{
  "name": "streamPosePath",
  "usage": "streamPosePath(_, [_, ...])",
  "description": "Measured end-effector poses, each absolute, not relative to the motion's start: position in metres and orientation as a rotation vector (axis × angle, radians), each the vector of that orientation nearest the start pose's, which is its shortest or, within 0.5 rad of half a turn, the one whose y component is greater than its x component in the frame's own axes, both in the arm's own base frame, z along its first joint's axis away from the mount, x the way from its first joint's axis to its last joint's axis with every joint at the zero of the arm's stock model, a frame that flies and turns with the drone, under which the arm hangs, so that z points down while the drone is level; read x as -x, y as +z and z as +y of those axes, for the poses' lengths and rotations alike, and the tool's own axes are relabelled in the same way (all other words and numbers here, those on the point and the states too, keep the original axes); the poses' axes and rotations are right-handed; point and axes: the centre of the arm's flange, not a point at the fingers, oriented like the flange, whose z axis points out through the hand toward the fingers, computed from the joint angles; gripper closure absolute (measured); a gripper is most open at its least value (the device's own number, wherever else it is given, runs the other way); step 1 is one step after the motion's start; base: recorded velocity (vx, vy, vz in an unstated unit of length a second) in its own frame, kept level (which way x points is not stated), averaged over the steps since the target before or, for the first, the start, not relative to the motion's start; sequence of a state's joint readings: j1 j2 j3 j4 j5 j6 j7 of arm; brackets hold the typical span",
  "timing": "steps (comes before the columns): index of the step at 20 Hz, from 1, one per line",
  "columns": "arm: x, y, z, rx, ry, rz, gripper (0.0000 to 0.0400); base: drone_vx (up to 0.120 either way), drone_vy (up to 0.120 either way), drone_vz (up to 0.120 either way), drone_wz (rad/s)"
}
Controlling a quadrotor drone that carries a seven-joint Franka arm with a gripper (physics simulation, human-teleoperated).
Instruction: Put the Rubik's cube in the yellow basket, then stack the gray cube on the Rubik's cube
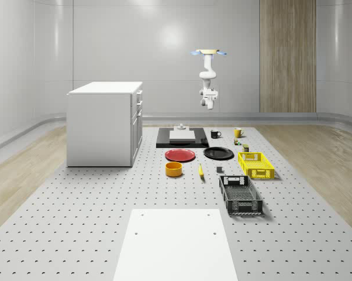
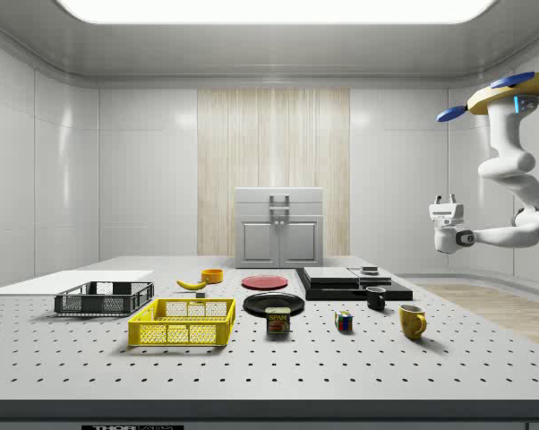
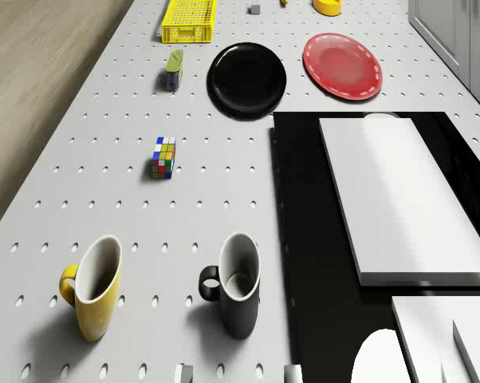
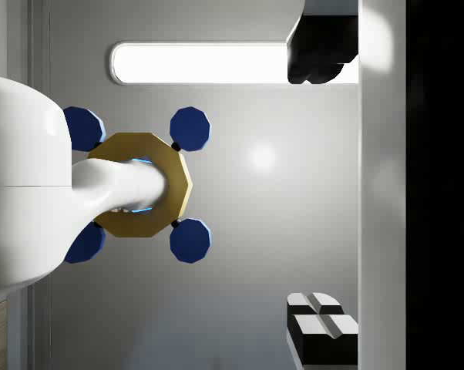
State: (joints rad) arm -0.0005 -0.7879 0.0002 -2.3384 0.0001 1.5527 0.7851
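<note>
The Rubik's cube stands on the perforated table between the mugs and a can. The yellow basket sits further along the whole-scene view's right side. The small gray cube lies just beside it. My drone hovers high above the table's far end, near the mugs. The arm hangs below it with the gripper turned upward toward the drone, open and holding nothing, well above the table.
A yellow mug and a black mug stand beneath me, beside a black slab bearing white blocks. Also present: a can, a black plate, a red plate, a black basket and a white cabinet.
</note>
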Motion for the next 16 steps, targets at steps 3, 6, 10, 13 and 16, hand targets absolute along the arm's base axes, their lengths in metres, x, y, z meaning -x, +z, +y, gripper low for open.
streamPosePath(3, [-0.301, 0.62, 0.0, 2.901, -0.007, 1.202, 0.0, 0.12, 0.0, 0.0, 0.0])
streamPosePath(6, [-0.301, 0.641, 0.0, 2.9, -0.01, 1.201, 0.0, 0.12, 0.0, 0.0, 0.0])
streamPosePath(10, [-0.303, 0.664, 0.0, 2.899, -0.015, 1.201, 0.0, 0.12, 0.11, 0.0, 0.0])
streamPosePath(13, [-0.303, 0.676, 0.0, 2.898, -0.018, 1.2, 0.0, 0.12, 0.12, 0.0, 0.0])
streamPosePath(16, [-0.304, 0.683, 0.0, 2.897, -0.021, 1.2, 0.0, 0.12, 0.013, 0.0, 0.0])
